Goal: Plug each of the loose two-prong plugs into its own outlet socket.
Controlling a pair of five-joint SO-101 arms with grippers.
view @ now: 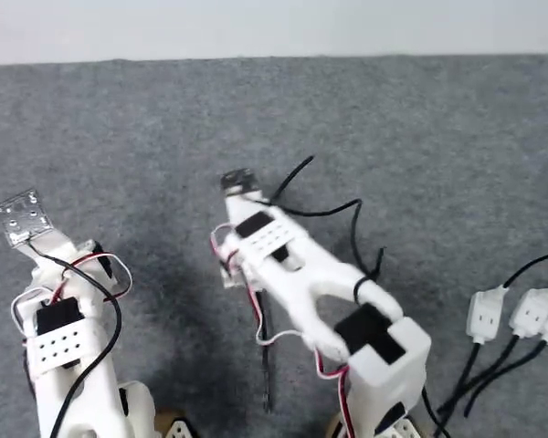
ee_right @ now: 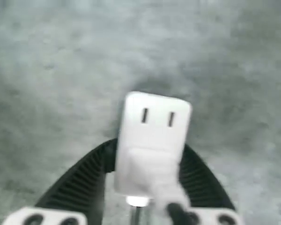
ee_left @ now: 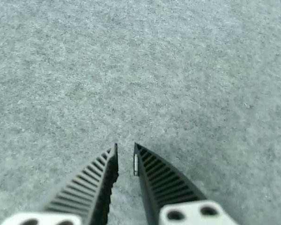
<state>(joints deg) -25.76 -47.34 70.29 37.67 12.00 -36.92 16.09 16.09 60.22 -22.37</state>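
Standing beside the table, I saw the right gripper (ee_right: 149, 146) clamped on a white socket (ee_right: 152, 133), its black ribbed fingers (ee_right: 86, 176) pressed against the two long sides. The socket's long axis ran along the fingers. Its slotted end stuck out past the tips, away from the arm's base, and the two narrow slots sat side by side on the broad upper face near that end, turned up enough to be seen from the wrist. At the near end of the socket a black cord (view: 333, 212) came off it and ran nearly straight over the grey mat (view: 420, 128) toward the near edge. From above, that gripper (view: 236, 182) was held out over the middle of the mat.

The left gripper (ee_left: 125, 149) hung over bare mat at the left side, well apart from the socket. Its fingers stood a narrow gap apart with nothing between them.

Over at the right edge lay three white blocks (view: 487, 312) close together in a row, each trailing a black cord toward the near edge. I could not tell whether they were plugs or sockets.
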